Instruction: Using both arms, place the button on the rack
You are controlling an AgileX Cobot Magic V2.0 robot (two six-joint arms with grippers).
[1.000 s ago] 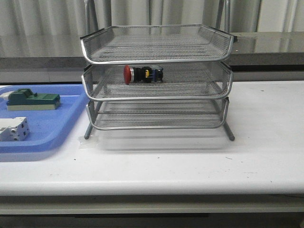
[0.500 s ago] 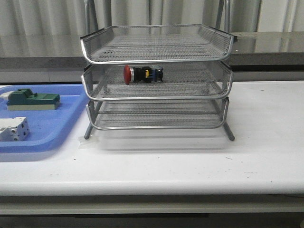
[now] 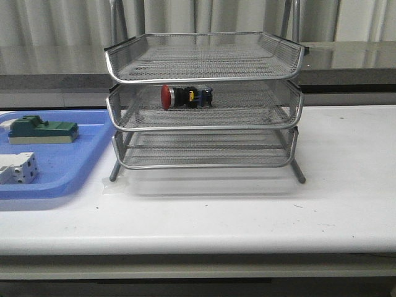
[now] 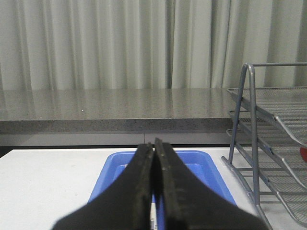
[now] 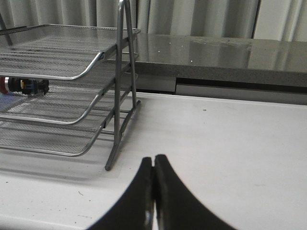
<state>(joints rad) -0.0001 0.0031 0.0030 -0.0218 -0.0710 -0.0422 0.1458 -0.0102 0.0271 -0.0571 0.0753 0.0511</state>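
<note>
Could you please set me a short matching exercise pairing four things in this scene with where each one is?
Things:
1. button
2. green block
3. white component
4. rack

Places:
A. standing on the white table
B. far part of the blue tray
C. rack's middle tier
D. near part of the blue tray

Pairs: 1-C, 2-B, 3-D, 4-A

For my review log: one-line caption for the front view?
Button lying in the middle tier of the wire rack; blue tray alongside, no arms in view.
</note>
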